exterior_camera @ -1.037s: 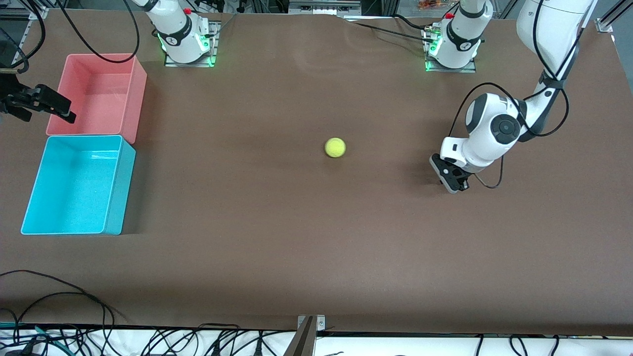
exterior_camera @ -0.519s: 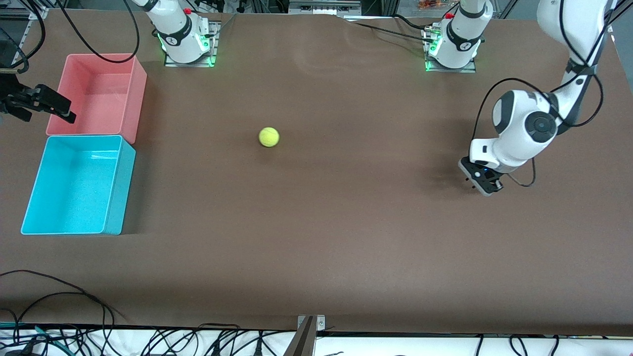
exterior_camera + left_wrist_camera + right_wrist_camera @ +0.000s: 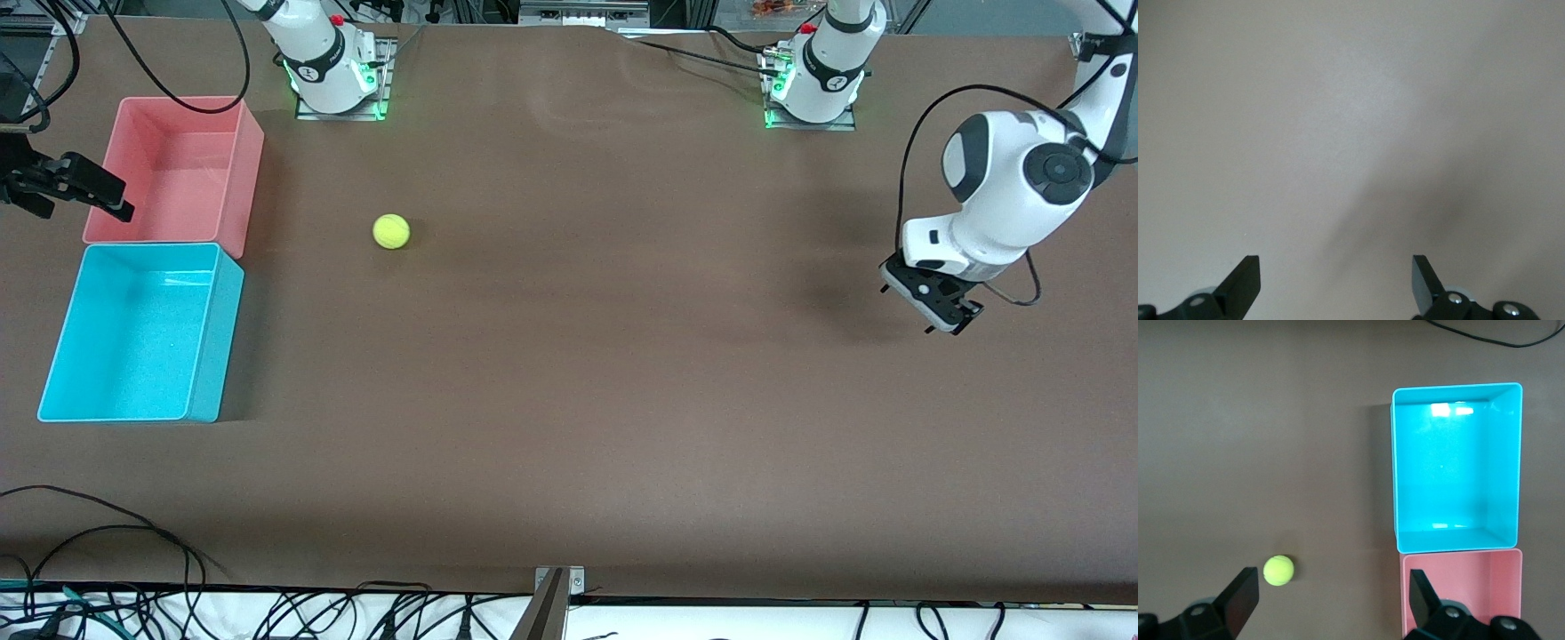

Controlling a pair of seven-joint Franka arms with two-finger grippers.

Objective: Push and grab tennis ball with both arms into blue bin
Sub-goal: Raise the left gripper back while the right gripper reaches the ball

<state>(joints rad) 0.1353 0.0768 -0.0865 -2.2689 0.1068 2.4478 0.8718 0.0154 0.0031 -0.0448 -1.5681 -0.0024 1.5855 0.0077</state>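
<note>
Tennis ball [image 3: 391,231] sits beside the pink bin [image 3: 178,169], probably nearest the open, empty right pincer [image 3: 1331,603]; open left pincer [image 3: 933,307] hangs well apart

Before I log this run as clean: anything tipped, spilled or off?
Nothing stands out. The ball lies loose on the table beside the pink bin; the blue bin stands upright and empty.

No readable text, labels, brands, numbers or signs anywhere. The small dark marks on the two arm bases are too small to make out.
</note>
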